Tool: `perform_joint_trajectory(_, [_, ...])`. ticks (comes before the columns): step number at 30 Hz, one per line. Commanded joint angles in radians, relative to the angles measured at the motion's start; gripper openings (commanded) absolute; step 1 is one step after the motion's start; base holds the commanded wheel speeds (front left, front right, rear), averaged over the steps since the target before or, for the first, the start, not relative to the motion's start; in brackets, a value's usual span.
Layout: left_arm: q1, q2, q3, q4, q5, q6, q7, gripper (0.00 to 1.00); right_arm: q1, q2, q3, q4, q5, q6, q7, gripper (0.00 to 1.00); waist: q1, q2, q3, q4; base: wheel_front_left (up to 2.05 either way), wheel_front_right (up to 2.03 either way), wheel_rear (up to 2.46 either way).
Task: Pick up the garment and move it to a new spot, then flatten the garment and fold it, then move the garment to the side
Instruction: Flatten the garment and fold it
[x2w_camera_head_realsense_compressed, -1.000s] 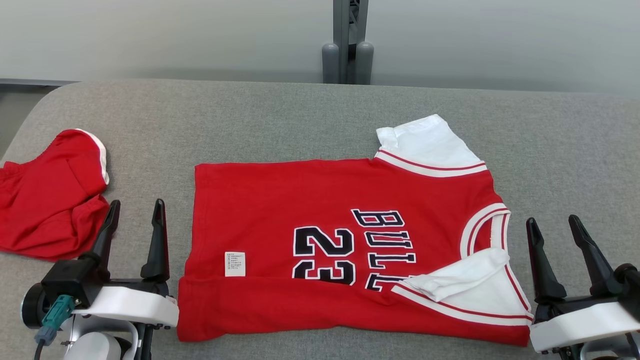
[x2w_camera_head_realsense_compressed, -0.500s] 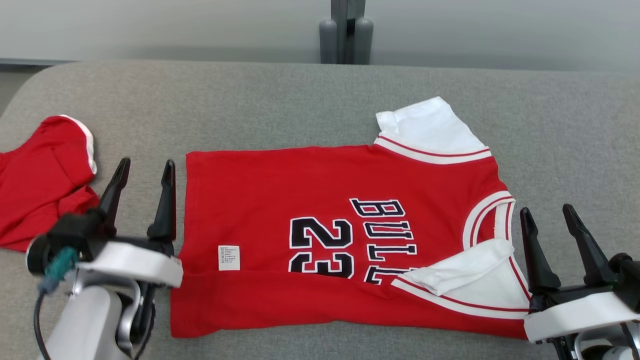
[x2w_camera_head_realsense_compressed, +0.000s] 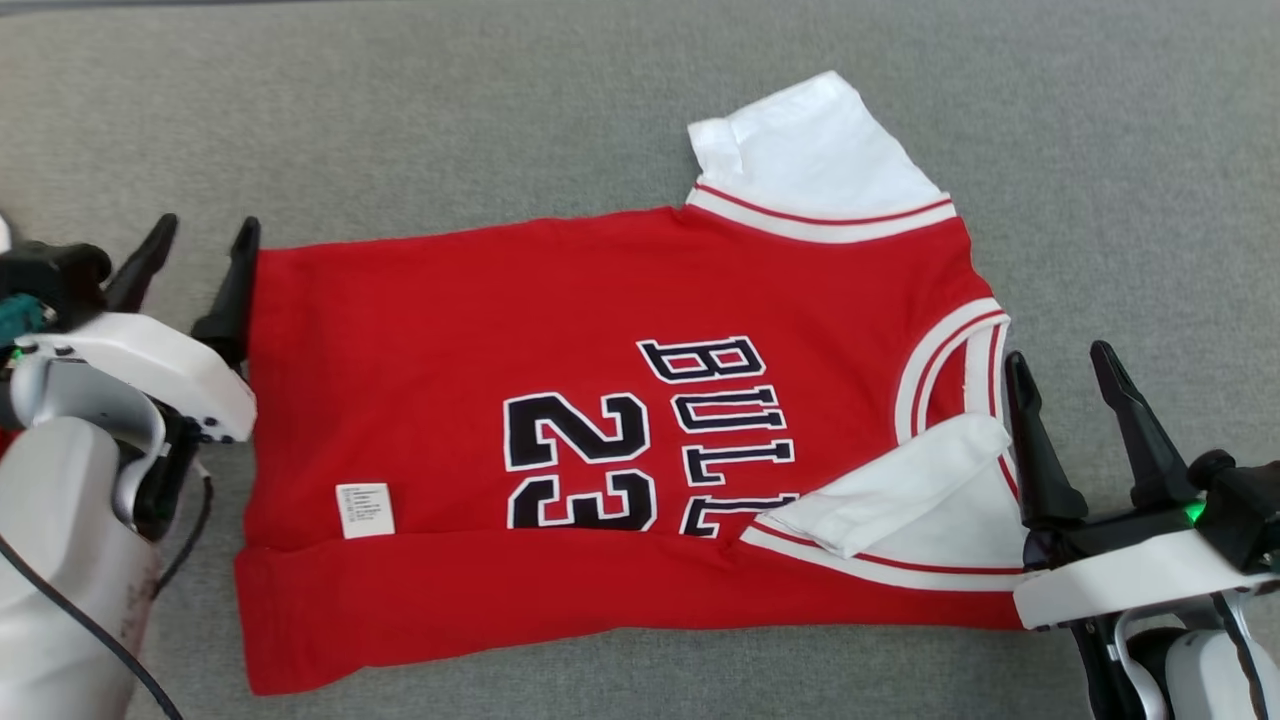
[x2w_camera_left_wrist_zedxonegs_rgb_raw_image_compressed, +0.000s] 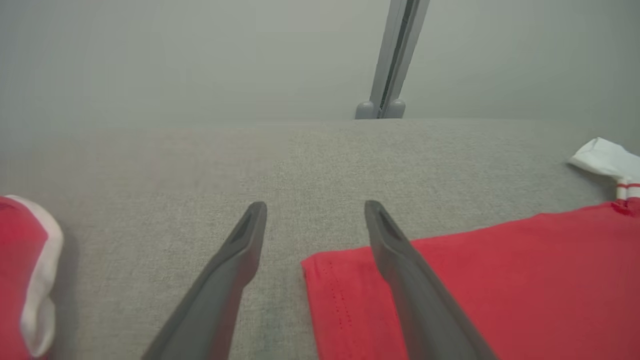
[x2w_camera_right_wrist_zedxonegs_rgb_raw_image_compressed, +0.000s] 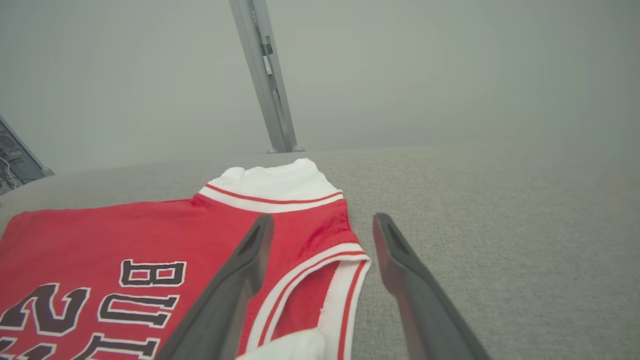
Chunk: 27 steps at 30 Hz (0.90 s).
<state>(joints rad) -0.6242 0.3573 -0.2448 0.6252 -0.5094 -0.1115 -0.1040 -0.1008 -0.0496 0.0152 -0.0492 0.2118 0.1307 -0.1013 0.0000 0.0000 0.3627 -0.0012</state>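
Observation:
The garment is a red jersey with white sleeves and a black "23" print, lying on the grey padded table with its near side folded over, hem to the left, collar to the right. My left gripper stands open at the hem's far corner; in the left wrist view its right finger lies over the garment corner and its left finger over bare table, as the left gripper straddles the edge. My right gripper is open beside the collar; in the right wrist view the right gripper straddles the edge of the garment at the neckline. Neither holds anything.
A second red cloth with white trim lies on the table left of my left gripper. A grey upright post stands behind the far table edge, also seen as the post in the right wrist view. Bare grey table extends right of the collar.
The head camera has tipped down, so the whole picture shifted. My left gripper has moved forward along the hem edge to its far corner. Both grippers stayed open.

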Motion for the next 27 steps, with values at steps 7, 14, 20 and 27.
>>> perform_joint_trajectory(7, [-0.084,0.059,-0.079,0.108,-0.109,-0.019,0.102,1.0,-0.057,-0.003,0.024,0.055,0.033,0.0,-0.054,1.0,0.0,0.0,0.092,-0.047,0.0,0.0,0.0])
perform_joint_trajectory(14, [-0.077,0.11,-0.16,0.122,-0.245,-0.017,0.196,1.0,-0.093,-0.003,0.04,0.094,0.051,0.0,-0.08,1.0,0.0,0.0,0.114,-0.058,0.0,0.0,0.0])
perform_joint_trajectory(20, [-0.075,0.145,-0.234,0.084,-0.314,-0.018,0.218,0.0,-0.128,-0.003,0.016,0.109,0.04,0.0,-0.089,1.0,0.0,0.0,0.112,-0.054,0.0,0.0,0.0])
perform_joint_trajectory(27, [-0.12,0.16,-0.262,0.071,-0.317,-0.018,0.155,0.0,-0.282,-0.032,-0.033,0.143,0.05,0.0,-0.051,1.0,0.0,0.0,0.104,-0.034,0.0,0.0,0.0])
